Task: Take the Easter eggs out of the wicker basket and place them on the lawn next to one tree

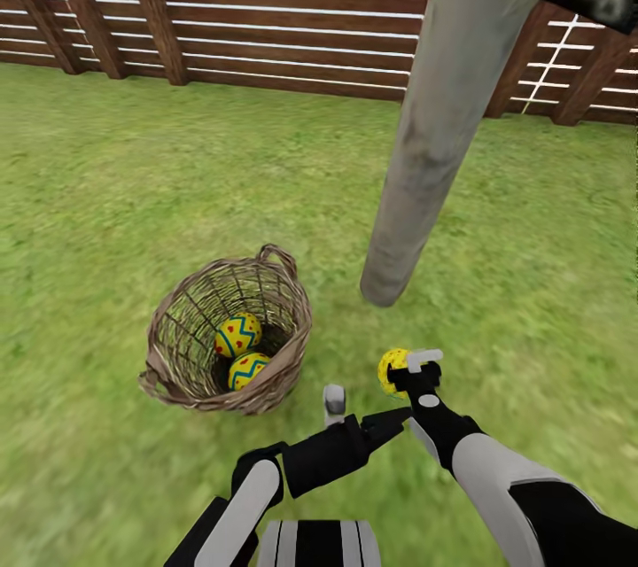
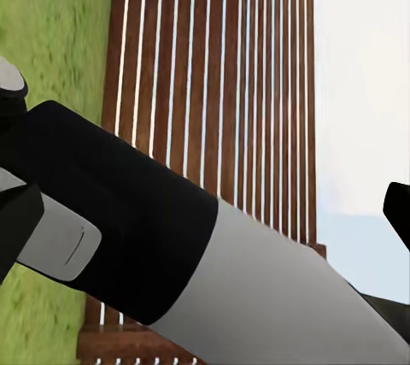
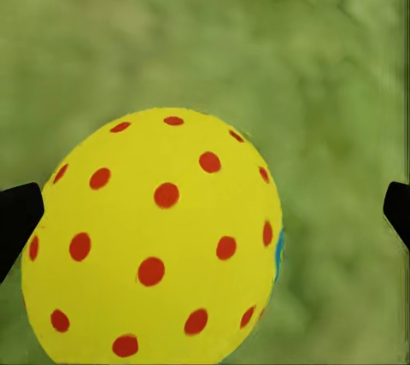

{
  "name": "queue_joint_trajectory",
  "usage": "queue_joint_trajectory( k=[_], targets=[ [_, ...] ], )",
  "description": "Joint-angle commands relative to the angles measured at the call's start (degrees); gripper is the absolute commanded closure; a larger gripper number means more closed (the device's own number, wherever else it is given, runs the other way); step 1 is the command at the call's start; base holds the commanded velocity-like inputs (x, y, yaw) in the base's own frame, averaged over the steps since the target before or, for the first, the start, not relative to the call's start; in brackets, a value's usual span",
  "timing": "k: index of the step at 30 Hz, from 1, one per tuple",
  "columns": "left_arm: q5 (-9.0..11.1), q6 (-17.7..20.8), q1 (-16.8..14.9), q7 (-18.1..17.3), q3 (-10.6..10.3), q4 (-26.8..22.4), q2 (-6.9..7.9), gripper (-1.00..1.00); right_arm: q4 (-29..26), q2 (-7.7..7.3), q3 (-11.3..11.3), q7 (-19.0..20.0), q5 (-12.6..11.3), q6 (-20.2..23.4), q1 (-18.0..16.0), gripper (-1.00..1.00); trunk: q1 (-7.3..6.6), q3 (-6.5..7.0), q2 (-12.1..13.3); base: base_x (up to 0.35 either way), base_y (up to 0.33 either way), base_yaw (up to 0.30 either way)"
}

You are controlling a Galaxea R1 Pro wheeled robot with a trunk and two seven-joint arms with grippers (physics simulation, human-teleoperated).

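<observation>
A robot's right gripper (image 1: 409,369) is open around a yellow Easter egg (image 1: 392,370) on the lawn (image 1: 106,195), near the foot of a pale grey-brown tree (image 1: 443,115), its fingers wide apart. Two more eggs, one with red hearts (image 1: 237,335) and one with a blue zigzag band (image 1: 249,369), lie touching in the bottom of the wicker basket (image 1: 292,328), which sits on the grass well to the left of the trunk and leans toward the camera, its loop handle at the far rim.

The right wrist view brings the egg (image 3: 154,245) close: yellow shell, scattered red dots, a sliver of blue at one edge, blurred grass (image 3: 342,83) behind, and two black fingertips (image 3: 17,220) at the frame's sides. The head view shows basket, trunk and the slatted brown fence (image 1: 266,9) closing the garden.

The left gripper (image 1: 334,401) rests low in front of the robot's trunk; the left wrist view shows the right arm (image 2: 171,245) crossing before it, the fence (image 2: 222,74) and pale sky (image 2: 359,83), with dark fingertips at opposite edges of the frame, so its fingers stand apart. No writing or brand marks can be read anywhere.
</observation>
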Motion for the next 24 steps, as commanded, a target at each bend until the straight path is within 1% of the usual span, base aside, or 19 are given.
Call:
queue_joint_trajectory(
  k=[1, 2, 5, 6, 8, 9, 10, 11, 12, 13, 14, 15, 16, 17, 18, 19, 20, 21, 24],
  targets=[
    [0.50, 0.45, -0.02, 0.04, 0.03, -0.06, -0.01, -1.00, -0.64, -0.04, 0.36, -0.48, 0.33, 0.27, -0.06, -1.00, -0.03, 0.19, 0.00, 0.000, 0.000, 0.000],
    [0.64, 0.55, -0.02, 0.04, 0.04, -0.19, 0.05, -1.00, -1.72, -0.15, 0.36, -0.43, 0.36, 0.48, -0.07, -1.00, -0.06, 0.42, 0.02, 0.000, 0.000, 0.000],
    [0.71, 0.77, -0.02, 0.04, 0.00, -0.62, 0.01, -1.00, -2.35, -0.53, 0.39, -0.28, 0.53, 0.86, -0.02, -1.00, -0.14, 1.08, 0.06, 0.000, 0.000, 0.000],
    [0.71, 0.85, -0.02, 0.01, -0.06, -0.84, -0.05, -1.00, -2.39, -0.62, 0.37, -0.15, 0.35, 1.81, -0.02, -1.00, -0.16, 1.30, 0.07, 0.000, 0.000, 0.000],
    [1.10, 0.99, -0.02, 0.01, -0.23, -2.24, -0.15, -1.00, -2.56, -0.86, 0.07, 0.10, 0.25, 8.44, -0.02, -1.00, -0.21, 1.74, 0.10, 0.000, 0.000, 0.000],
    [1.18, 1.08, -0.02, 0.03, -0.30, -2.98, -0.21, -1.00, -2.71, -0.95, 0.00, 0.16, 0.26, 13.05, -0.01, -1.00, -0.24, 1.97, 0.11, 0.000, 0.000, 0.000],
    [1.22, 1.17, -0.02, 0.07, -0.38, -4.15, -0.23, -1.00, -3.36, -1.26, -0.07, 0.19, 0.22, 16.65, -0.02, -1.00, -0.26, 2.19, 0.12, 0.000, 0.000, 0.000],
    [1.18, 1.21, -0.02, 0.16, -1.06, -4.97, -0.31, -1.00, -4.38, -2.03, -0.11, 0.21, 0.14, 19.14, -0.02, -1.00, -0.29, 2.41, 0.14, 0.000, 0.000, 0.000],
    [1.22, 1.24, -0.02, 0.19, -2.72, -5.41, -0.35, -1.00, -5.68, -2.69, -0.33, 0.21, 0.06, 21.55, -0.02, -1.00, -0.32, 2.63, 0.15, 0.000, 0.000, 0.000],
    [1.23, 1.24, -0.02, 0.25, -3.59, -5.65, -0.40, -1.00, -6.64, -3.31, -0.94, 0.28, 0.00, 23.41, -0.02, -1.00, -0.34, 2.85, 0.16, 0.000, 0.000, 0.000],
    [1.19, 1.24, -0.04, 0.34, -4.24, -6.03, -0.43, -1.00, -7.58, -4.12, -2.79, 0.40, -0.20, 25.36, -0.02, -1.00, -0.37, 3.07, 0.18, 0.000, 0.000, 0.000],
    [1.17, 1.30, -0.03, 0.38, -4.56, -6.99, -0.44, -1.00, -8.08, -4.81, -5.70, 0.45, -0.95, 26.77, -0.02, -1.00, -0.39, 3.30, 0.19, 0.000, 0.000, 0.000],
    [1.16, 1.32, -0.08, 0.39, -4.66, -7.87, -0.50, -1.00, -8.27, -5.49, -7.13, 0.73, -1.25, 28.47, -0.02, -1.00, -0.42, 3.52, 0.20, 0.000, 0.000, 0.000],
    [1.16, 1.32, -0.15, 0.39, -4.73, -8.60, -0.55, -1.00, -8.38, -6.43, -7.66, 2.56, -1.34, 30.12, -0.02, -1.00, -0.44, 3.74, 0.22, 0.000, 0.000, 0.000],
    [1.15, 1.33, -1.27, 0.25, -4.73, -9.35, -0.55, -1.00, -8.72, -8.50, -7.97, 7.27, -1.38, 32.18, -0.02, -1.00, -0.47, 3.96, 0.23, 0.000, 0.000, 0.000],
    [1.15, 1.38, -2.81, 0.13, -4.77, -9.65, -0.54, -1.00, -9.59, -9.88, -8.06, 10.81, -1.39, 34.12, -0.02, -1.00, -0.50, 4.18, 0.24, 0.000, 0.000, 0.000],
    [1.15, 1.40, -3.99, 0.08, -4.79, -9.82, -0.50, -1.00, -10.83, -10.55, -8.07, 12.97, -1.40, 35.95, 0.01, -1.00, -0.52, 4.40, 0.26, 0.000, 0.000, 0.000],
    [1.15, 1.41, -4.51, 0.06, -4.76, -9.93, -0.44, -1.00, -11.69, -10.78, -8.01, 13.75, -1.40, 36.92, 0.01, -1.00, -0.55, 4.62, 0.27, 0.000, 0.000, 0.000],
    [1.15, 1.48, -6.83, 0.05, -4.71, -10.05, -0.06, -1.00, -12.69, -11.01, -7.88, 14.62, -1.38, 37.94, 0.03, -1.00, -0.63, 5.29, 0.31, 0.000, 0.000, 0.000]
  ],
)
